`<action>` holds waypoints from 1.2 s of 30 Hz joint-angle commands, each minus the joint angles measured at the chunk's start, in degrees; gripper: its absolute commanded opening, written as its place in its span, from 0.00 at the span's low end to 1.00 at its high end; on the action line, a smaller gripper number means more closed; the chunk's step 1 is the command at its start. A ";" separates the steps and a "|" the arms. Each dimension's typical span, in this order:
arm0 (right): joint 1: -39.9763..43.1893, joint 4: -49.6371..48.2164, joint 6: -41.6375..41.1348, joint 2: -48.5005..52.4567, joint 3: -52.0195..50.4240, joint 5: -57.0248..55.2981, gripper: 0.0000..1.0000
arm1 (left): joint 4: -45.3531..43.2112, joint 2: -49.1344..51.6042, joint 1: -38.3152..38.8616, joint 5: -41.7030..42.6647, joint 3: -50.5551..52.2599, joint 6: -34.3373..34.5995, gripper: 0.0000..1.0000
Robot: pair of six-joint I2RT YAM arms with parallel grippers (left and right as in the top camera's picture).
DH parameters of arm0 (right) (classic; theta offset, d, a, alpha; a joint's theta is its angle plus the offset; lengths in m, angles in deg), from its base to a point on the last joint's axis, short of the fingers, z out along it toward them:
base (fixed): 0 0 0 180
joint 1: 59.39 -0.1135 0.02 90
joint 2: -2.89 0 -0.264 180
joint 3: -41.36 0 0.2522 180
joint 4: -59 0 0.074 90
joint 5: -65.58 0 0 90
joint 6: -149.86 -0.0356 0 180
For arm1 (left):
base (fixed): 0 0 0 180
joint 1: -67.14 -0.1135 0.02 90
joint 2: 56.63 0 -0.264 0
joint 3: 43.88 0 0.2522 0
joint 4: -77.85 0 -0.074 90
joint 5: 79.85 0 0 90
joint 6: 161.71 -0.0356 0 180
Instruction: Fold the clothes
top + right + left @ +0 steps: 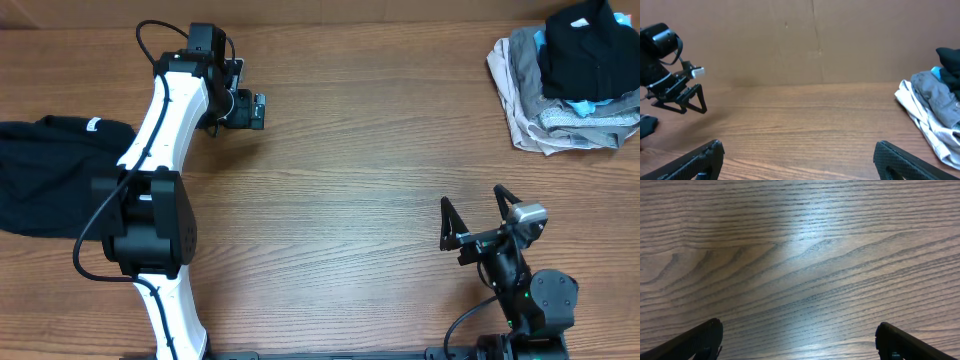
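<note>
One of the clothes, a crumpled black T-shirt [45, 175] with a white neck tag, lies at the table's left edge, partly under my left arm; its edge [647, 125] also shows in the right wrist view. A second black garment [588, 48] tops the pile at the far right corner, seen as a dark garment [950, 61] from the right wrist. My left gripper [260, 110] hovers open over bare wood right of the shirt, its fingers [700, 339] wide apart around nothing. My right gripper [476, 212] stands open near the front right, its fingertips [892, 160] holding nothing.
Grey, beige and pale-blue garments [560, 115] are stacked under the black one in the far right pile [932, 112]. A brown cardboard wall [815, 40] closes the table's far side. The left arm's white links [165, 110] cross the left part of the wooden table [380, 150].
</note>
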 commanded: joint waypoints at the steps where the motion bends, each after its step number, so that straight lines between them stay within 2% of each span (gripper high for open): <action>1: 0.28 -0.48 -0.20 -3.82 -2.71 0.28 1.00 | -0.24 0.17 0.02 -0.17 0.35 -1.29 1.00; 10: 0.87 -0.37 -0.26 -11.52 -7.69 -1.18 1.00 | -0.26 0.17 0.00 -0.17 0.35 -1.29 1.00; 14: 1.09 0.07 -3.80 -13.00 -9.77 -4.37 1.00 | -0.24 0.17 0.02 -0.17 0.35 -1.29 1.00; 17: 1.09 -0.85 -6.69 -13.03 -11.08 -7.74 1.00 | -0.24 0.17 0.02 -0.17 0.35 -1.29 1.00; 36: 1.36 -0.83 -6.69 -13.00 -11.06 -8.11 1.00 | -0.24 0.17 0.00 -0.17 0.35 -1.29 1.00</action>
